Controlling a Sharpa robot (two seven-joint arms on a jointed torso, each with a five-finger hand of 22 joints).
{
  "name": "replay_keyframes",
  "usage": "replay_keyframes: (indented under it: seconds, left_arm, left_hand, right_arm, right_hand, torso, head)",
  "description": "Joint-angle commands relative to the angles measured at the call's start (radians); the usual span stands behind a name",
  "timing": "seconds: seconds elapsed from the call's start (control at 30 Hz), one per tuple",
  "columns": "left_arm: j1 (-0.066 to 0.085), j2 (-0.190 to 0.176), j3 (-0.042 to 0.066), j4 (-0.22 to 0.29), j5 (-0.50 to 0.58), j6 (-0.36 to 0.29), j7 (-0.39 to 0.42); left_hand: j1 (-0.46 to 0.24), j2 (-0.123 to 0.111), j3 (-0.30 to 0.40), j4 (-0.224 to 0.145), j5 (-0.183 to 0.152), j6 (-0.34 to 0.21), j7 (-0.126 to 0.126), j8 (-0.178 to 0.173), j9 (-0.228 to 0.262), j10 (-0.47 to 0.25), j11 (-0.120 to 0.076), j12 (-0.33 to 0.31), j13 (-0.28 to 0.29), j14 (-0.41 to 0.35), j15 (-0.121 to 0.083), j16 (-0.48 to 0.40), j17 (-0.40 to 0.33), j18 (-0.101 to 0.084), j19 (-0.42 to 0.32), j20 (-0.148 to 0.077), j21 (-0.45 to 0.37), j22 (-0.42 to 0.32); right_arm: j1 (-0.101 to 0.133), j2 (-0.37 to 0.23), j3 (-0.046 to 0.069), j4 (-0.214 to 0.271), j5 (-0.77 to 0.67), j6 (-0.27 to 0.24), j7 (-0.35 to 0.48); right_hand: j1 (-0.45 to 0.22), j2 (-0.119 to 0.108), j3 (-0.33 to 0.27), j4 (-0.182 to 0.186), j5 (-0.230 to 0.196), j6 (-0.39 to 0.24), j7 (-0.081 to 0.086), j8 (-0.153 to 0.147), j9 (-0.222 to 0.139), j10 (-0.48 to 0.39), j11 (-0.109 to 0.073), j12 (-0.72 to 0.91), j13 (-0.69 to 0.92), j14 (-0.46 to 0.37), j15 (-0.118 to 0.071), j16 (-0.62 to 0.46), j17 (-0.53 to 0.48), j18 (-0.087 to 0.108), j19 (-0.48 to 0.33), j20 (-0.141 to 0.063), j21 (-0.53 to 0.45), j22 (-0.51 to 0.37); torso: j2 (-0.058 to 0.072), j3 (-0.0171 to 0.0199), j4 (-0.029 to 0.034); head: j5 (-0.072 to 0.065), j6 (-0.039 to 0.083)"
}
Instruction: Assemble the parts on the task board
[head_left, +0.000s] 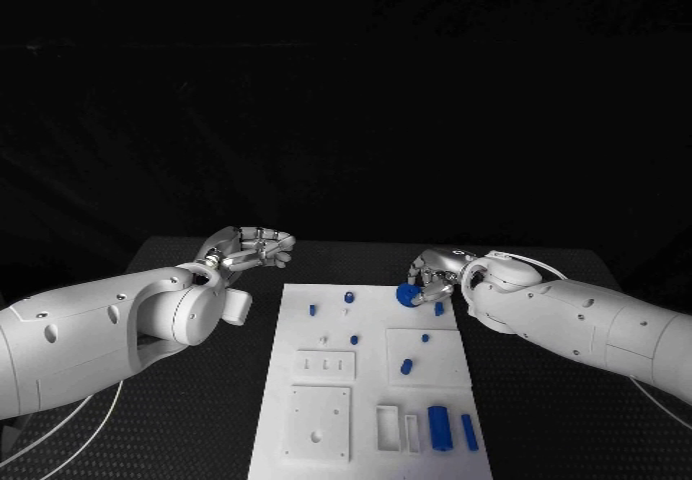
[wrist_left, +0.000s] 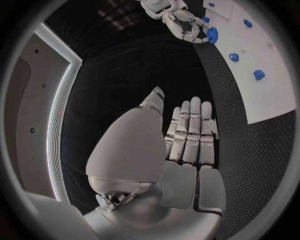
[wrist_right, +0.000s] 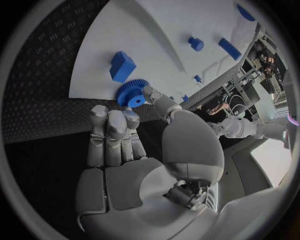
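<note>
Right hand (head_left: 436, 277): at a blue gear (head_left: 408, 295) on the board's (head_left: 325, 440) one o'clock edge, probably about to grasp it.
Left hand (head_left: 248, 248): hovering off the board at eleven o'clock, fingers apart, holding nothing.

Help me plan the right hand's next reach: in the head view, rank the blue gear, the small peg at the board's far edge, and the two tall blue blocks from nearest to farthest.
1. Blue gear, at the right hand's fingertips.
2. Small peg, far edge, toward the left arm.
3. Tall blue blocks, near edge.

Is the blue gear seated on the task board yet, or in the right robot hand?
Neither yet: the right robot hand's fingertips are at the blue gear, which still lies on the task board, near its far right corner.
</note>
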Motion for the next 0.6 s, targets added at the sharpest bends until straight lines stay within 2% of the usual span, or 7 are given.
replay_keyframes:
  seconds: [0.03,0.33,0.6]
  left_arm:
    - [0.002,0.004,0.001,0.001,-0.001,0.017,0.009]
    - [0.002,0.005,0.001,0.001,-0.001,0.017,0.007]
    - [0.002,0.004,0.001,0.002,-0.001,0.018,0.007]
  left_hand:
    - [0.007,0.003,-0.007,-0.001,-0.002,0.002,0.002,-0.001,-0.001,0.000,0.005,-0.004,0.000,0.004,0.001,-0.003,0.001,0.016,0.004,0.000,-0.003,0.015]
    - [0.007,0.003,-0.007,-0.001,-0.002,0.001,0.002,-0.001,-0.001,-0.001,0.006,-0.004,-0.001,0.004,0.001,-0.003,0.002,0.016,0.004,0.000,-0.003,0.015]
    - [0.007,0.004,-0.007,-0.001,-0.002,0.001,0.002,-0.001,-0.001,-0.001,0.006,-0.004,-0.001,0.004,0.001,-0.003,0.002,0.016,0.004,0.000,-0.003,0.015]
  right_arm:
    - [-0.009,0.004,-0.004,-0.001,-0.001,0.040,0.005]
    - [-0.026,0.016,-0.005,-0.014,-0.022,0.019,-0.004]
    - [-0.035,0.019,-0.006,-0.024,-0.038,0.028,-0.006]
  right_hand:
    - [-0.002,0.011,0.004,0.002,0.006,0.003,0.011,-0.006,-0.001,-0.008,0.001,0.003,-0.002,-0.006,0.004,0.004,-0.001,0.027,-0.002,-0.002,0.006,0.019]
    - [-0.015,0.009,0.000,0.005,0.015,0.003,0.012,-0.007,-0.001,-0.012,0.002,0.006,-0.006,-0.008,0.005,0.005,-0.002,0.027,-0.005,-0.001,0.009,0.018]
    - [-0.011,0.013,0.004,0.004,0.015,0.007,0.011,-0.005,0.000,-0.012,0.002,0.008,-0.007,-0.008,0.005,0.006,-0.002,0.027,-0.004,-0.002,0.010,0.018]
  torso:
    - [0.000,-0.0001,-0.0019]
    - [0.000,0.0007,0.0016]
    - [-0.001,0.0003,0.0007]
  head:
    - [-0.002,-0.001]
    - [-0.005,-0.004]
    - [-0.002,-0.008]
